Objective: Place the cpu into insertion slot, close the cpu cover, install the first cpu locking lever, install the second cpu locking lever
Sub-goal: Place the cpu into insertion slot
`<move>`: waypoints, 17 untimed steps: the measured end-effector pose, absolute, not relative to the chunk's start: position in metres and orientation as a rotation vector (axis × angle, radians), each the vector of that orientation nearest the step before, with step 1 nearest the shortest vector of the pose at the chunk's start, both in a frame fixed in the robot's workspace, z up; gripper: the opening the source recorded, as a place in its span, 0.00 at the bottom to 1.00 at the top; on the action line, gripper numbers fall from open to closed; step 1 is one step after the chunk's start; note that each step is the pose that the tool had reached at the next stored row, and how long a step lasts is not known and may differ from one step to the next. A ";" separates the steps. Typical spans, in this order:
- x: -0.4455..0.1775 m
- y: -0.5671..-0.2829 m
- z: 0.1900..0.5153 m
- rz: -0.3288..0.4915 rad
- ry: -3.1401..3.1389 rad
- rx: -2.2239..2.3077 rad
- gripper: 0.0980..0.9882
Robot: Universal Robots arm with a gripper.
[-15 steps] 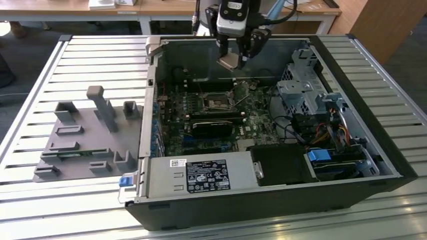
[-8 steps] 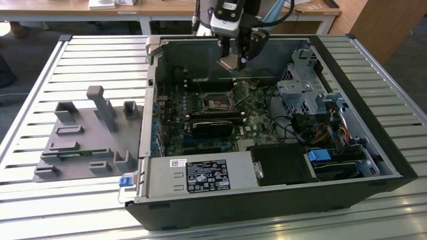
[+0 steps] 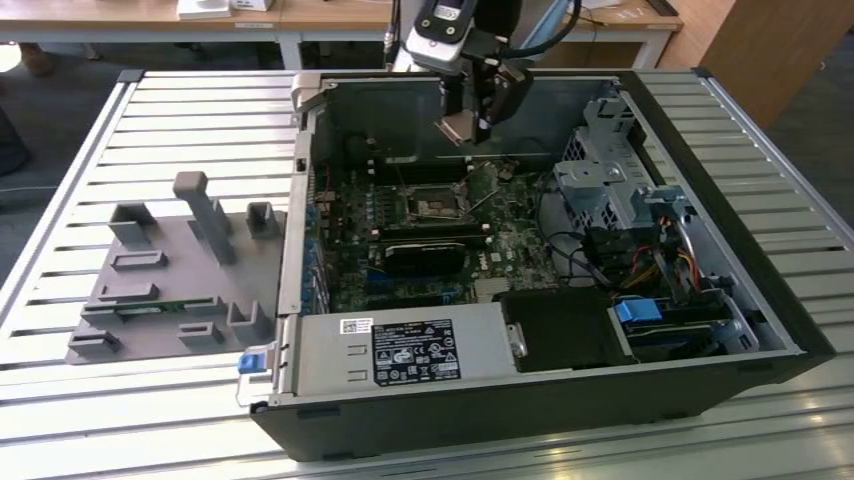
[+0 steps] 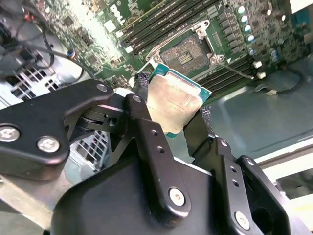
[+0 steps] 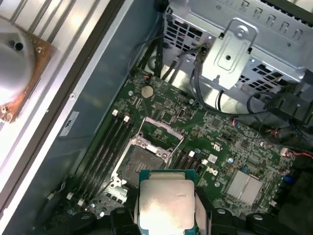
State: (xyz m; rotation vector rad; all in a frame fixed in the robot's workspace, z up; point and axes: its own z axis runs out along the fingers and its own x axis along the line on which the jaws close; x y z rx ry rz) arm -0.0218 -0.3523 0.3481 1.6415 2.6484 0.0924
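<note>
Exterior view: slatted metal table [image 3: 80,150] carried an open computer case [image 3: 534,432] lying on its side. A grey fixture plate [image 3: 160,290] with upright blocks sat at the case's 9 o'clock, just beside it. The power supply [image 3: 400,355] filled the case's 6 o'clock end, and a green motherboard [image 3: 514,250] lay on the case floor.

The insertion slot [image 3: 437,207] sat on the motherboard roughly mid-case, with its dark centre bare in both wrist views [image 5: 138,164] [image 4: 188,51]. The cpu cover [image 5: 172,133] looked swung open, standing at the slot's edge in the first wrist view.

The end effector [image 3: 470,125] hung over the case's 12 o'clock end, at 12 o'clock from the slot and clear of it. Its two black fingers [image 4: 142,105] were closed partway and clamped the cpu [image 4: 171,103] by opposite edges. The cpu's metal top faced both wrist cameras [image 5: 166,205]. The cpu was in the air above the motherboard, not in the slot.
</note>
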 end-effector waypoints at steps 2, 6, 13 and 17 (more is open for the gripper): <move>-0.022 -0.352 0.348 0.092 2.618 1.688 0.50; -0.022 -0.352 0.347 0.090 2.552 1.782 0.50; -0.022 -0.352 0.345 0.087 2.434 1.935 0.50; -0.022 -0.352 0.344 0.086 2.367 2.013 0.50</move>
